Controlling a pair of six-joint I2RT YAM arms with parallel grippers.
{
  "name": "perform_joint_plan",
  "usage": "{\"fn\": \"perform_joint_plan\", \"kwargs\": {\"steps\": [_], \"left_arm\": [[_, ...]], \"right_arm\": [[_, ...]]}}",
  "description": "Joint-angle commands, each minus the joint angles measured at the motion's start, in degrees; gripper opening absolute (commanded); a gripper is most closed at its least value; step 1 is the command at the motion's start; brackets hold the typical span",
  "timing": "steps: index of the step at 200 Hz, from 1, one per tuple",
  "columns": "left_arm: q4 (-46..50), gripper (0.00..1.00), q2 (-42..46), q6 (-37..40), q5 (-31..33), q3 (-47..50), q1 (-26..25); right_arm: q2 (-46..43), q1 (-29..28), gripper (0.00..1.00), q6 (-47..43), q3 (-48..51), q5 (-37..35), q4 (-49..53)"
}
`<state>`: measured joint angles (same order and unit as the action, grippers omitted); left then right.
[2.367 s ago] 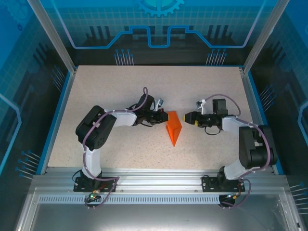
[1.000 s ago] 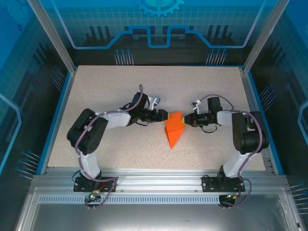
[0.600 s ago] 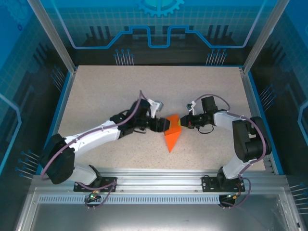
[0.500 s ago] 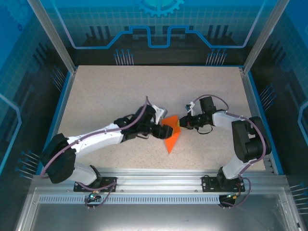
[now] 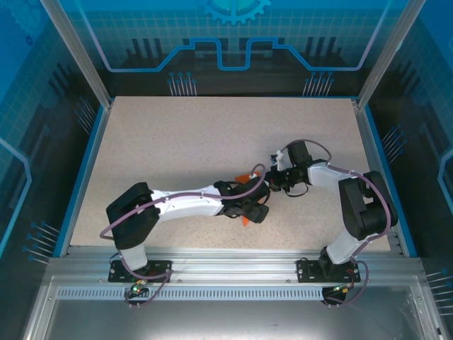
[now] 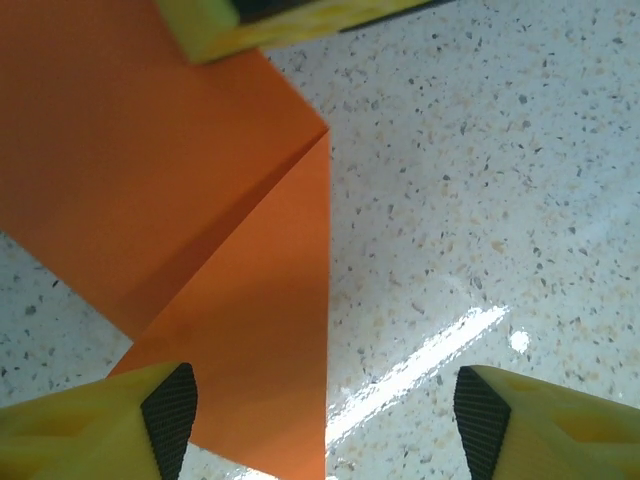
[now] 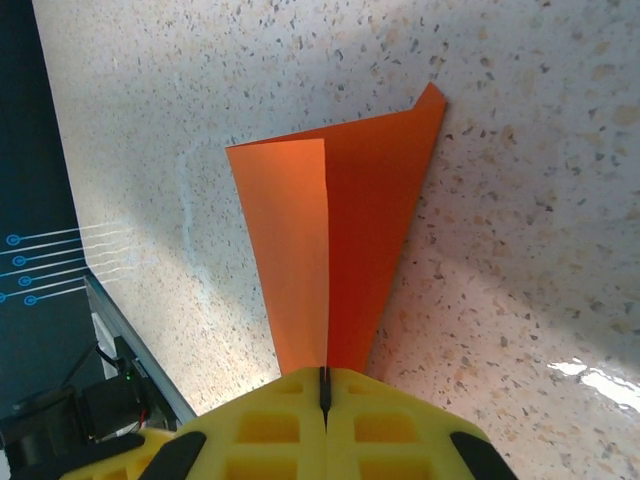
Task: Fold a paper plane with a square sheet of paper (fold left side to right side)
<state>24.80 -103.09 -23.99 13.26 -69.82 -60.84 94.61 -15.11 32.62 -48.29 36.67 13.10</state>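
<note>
The square sheet of paper (image 5: 245,221) is bright orange and folded to a narrow creased shape (image 7: 375,220) near the table's middle. My left gripper (image 5: 256,205) hovers right over it and hides most of it in the top view. In the left wrist view the left gripper (image 6: 320,425) is open, its pads straddling the paper's right edge (image 6: 230,300) with nothing between them. My right gripper (image 5: 271,181) is shut. Its closed tips (image 7: 325,378) rest on the paper's end, in line with the centre crease.
The speckled beige table (image 5: 177,142) has a blue rim (image 5: 90,163) on the left and right sides. An aluminium rail (image 5: 226,262) carrying both arm bases runs along the near edge. Dark panels with blue patterns on posts enclose the back and sides.
My left arm has swung toward the near side and over the paper, now covering most of it. My right gripper has crept left onto the paper's end and closed.
</note>
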Motion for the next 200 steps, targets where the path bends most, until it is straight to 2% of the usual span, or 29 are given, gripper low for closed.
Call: {"fn": "perform_joint_plan", "kwargs": {"steps": [1, 57, 116, 200], "left_arm": [[7.0, 0.72, -3.4, -0.5, 6.7, -3.9, -1.3], [12.8, 0.63, -8.0, -3.7, 12.0, -8.2, -2.3], [13.4, 0.50, -10.3, -3.7, 11.6, -9.5, -3.0], [13.7, 0.43, -12.8, -4.1, 12.1, -10.1, -2.9]], "right_arm": [[0.3, -0.9, 0.00, 0.9, -1.6, -0.8, 1.6], [0.5, -1.0, 0.00, 1.3, -1.7, -1.0, 2.1], [1.7, -1.6, 0.00, 1.5, -1.8, -2.0, 2.7], [2.4, -2.3, 0.01, 2.0, -3.4, -2.3, 2.9]]}}
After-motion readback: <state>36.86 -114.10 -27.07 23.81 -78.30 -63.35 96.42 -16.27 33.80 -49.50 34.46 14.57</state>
